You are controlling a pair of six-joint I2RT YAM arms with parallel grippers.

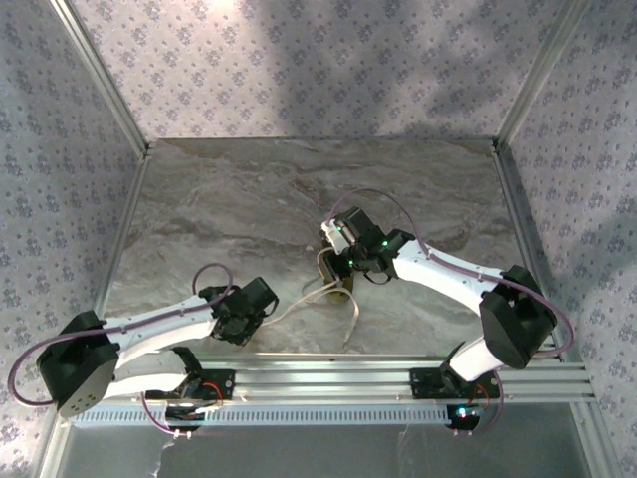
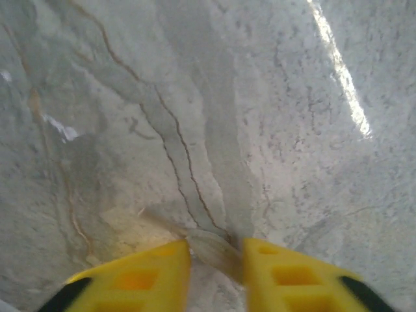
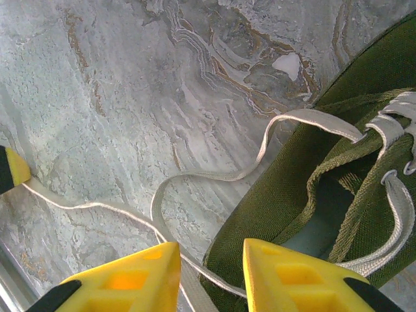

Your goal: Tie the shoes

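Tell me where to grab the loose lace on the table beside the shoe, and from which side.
Grip the lace mid-run on the table, between the shoe and its bend. Probably best from straight above, jaws across it: it lies flat there with bare marble on both sides.

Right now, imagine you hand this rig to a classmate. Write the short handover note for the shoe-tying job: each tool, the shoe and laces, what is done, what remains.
Left tool: one lace lies in its gap; a firm clamp cannot be confirmed.
Right tool: open, at the edge of the shoe, with a lace crossing its gap.
The shoe sits mid-table, its laces loose and trailing over the marble.
Done: no knot or bow visible.
Left: cross, loop and tie.
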